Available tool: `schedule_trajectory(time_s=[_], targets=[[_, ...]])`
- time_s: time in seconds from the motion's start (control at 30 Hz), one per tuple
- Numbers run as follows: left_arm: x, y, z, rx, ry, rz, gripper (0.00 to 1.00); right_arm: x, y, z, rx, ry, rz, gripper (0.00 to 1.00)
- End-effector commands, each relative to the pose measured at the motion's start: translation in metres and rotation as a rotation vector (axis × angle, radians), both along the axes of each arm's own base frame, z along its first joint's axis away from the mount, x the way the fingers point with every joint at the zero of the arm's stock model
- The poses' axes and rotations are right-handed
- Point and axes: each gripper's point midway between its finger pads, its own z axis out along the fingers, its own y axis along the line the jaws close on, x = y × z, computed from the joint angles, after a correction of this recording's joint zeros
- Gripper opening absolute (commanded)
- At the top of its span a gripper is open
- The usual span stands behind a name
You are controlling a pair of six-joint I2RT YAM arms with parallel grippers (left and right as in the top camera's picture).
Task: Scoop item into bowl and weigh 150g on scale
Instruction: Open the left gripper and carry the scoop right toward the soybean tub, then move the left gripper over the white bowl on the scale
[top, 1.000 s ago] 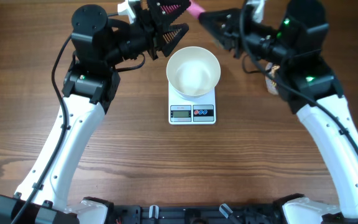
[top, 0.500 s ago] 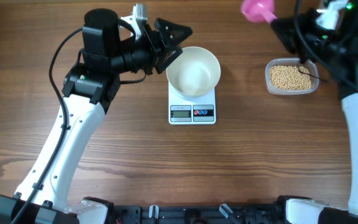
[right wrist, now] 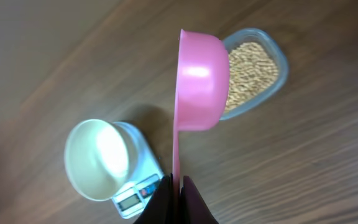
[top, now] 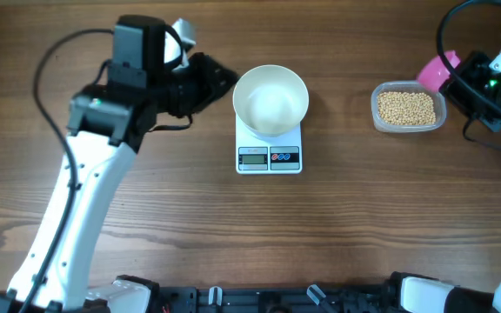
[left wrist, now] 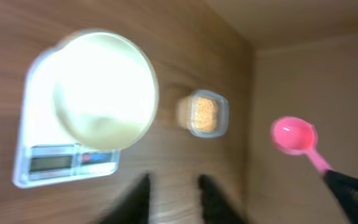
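1. Black against the wooden table (top: 233, 226), the left gripper (top: 224, 80) is seen at 9 o'clock of the bowl (top: 270, 104), just beside its rim and not touching it. Nothing is held. In the wrist view its fingers (left wrist: 139, 198) are blurred. A narrow gap seems to show between them, but how far they are closed cannot be told.
2. The bowl is set on the scale (top: 270, 158), whose display lies at 6 o'clock of the bowl. No beans are seen in the bowl, so only the placing is judged done. Scooping and weighing to 150 g are left.
3. At 3 o'clock of the bowl, well apart, the clear tub (top: 377, 97) is found, filled with the beans (top: 407, 107).
4. The pink scoop (top: 431, 71) is held at 1 o'clock of the tub, near its corner. Its handle is clamped by the fully closed right gripper (right wrist: 176, 194). No beans can be made out in the scoop, so scoop 1 is judged not yet taken.
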Motion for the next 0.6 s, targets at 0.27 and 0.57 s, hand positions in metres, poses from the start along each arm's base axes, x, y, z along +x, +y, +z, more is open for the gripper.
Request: schedule_trajectory(time_s=[0.27, 0.57], targets=[[-0.062, 0.016, -0.049, 0.3, 0.227, -0.075, 0.04, 0.007, -0.041, 0.004, -0.213, -0.007, -0.096, 0.04], [-0.069, -0.014, -0.051, 0.333, 0.175, -0.148, 0.18, 0.03, -0.015, -0.012, -0.308, -0.022, 0.349, 0.04]])
